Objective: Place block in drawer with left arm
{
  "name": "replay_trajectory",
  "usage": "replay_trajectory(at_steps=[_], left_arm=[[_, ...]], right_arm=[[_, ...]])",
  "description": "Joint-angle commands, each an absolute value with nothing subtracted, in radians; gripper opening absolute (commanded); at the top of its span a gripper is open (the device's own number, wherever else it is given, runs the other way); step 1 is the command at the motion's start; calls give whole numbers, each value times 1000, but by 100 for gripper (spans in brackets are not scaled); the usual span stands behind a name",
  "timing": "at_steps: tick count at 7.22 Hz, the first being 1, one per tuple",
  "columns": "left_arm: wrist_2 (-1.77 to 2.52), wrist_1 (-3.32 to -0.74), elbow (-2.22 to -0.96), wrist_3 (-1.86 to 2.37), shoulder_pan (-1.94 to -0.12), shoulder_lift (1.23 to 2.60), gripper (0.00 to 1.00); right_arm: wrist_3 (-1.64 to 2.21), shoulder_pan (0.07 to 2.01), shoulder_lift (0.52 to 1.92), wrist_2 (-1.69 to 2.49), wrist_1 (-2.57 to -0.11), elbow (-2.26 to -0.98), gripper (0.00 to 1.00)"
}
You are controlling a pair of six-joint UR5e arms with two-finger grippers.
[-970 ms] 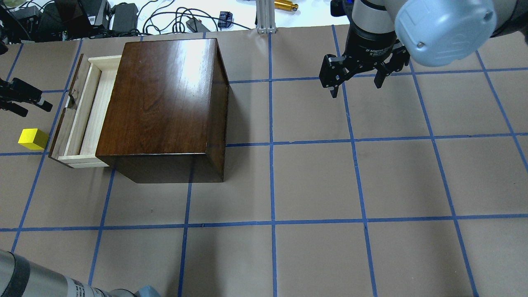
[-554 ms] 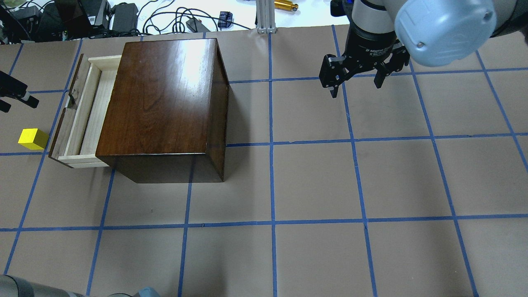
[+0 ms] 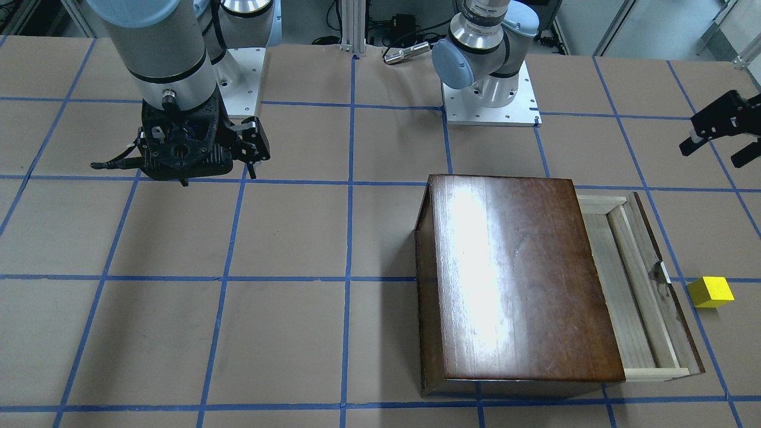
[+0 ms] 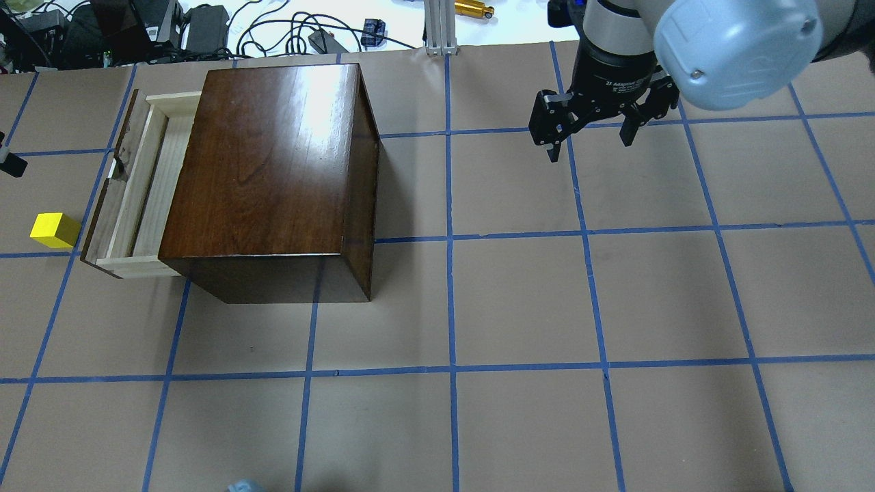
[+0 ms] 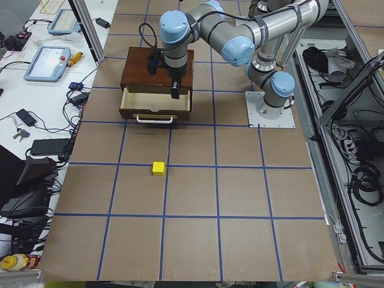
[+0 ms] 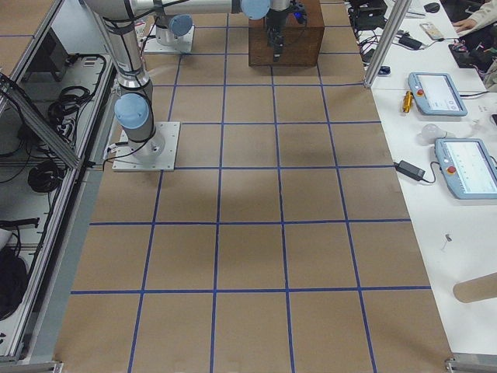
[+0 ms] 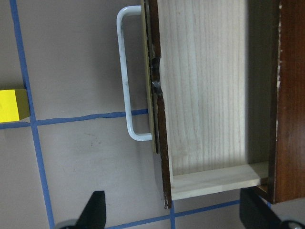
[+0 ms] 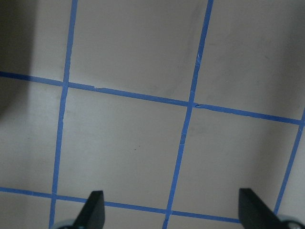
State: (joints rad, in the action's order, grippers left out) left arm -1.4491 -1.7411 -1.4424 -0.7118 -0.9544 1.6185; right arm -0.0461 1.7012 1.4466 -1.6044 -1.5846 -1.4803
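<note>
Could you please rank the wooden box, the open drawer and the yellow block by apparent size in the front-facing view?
Largest to smallest:
wooden box
drawer, its pulled-out part only
yellow block

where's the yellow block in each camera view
front-facing: block at the right edge, just outside the open drawer.
overhead: block at the far left, beside the drawer front.
exterior left: block left of centre, nearer the camera than the drawer.
exterior right: not visible.
left wrist: block at the left edge, left of the handle.
right wrist: not in it.
Shared landmark: the drawer's dark front panel.
</note>
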Motion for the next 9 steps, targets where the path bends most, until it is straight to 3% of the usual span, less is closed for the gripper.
replay_trajectory(at_steps=[1,5,7,9], left_arm=[[-1482,-1766,-1445,-597,-1079,1577,100],[-1502,-1717,-1445,-106,-1378,1594,100],[-1590,-1605,-1482,-25,-1521,1612,100],[-1597,-1475,-1552,-26,-1554,1609,100]], right_arm=[[-46,1701,1447,-1605,-1585,-1480,100],[-48,1701,1447,-1605,-1585,-1480,100],[-46,1701,1447,-1605,-1585,-1480,100],[-48,1701,1447,-1603,-1585,-1480,100]])
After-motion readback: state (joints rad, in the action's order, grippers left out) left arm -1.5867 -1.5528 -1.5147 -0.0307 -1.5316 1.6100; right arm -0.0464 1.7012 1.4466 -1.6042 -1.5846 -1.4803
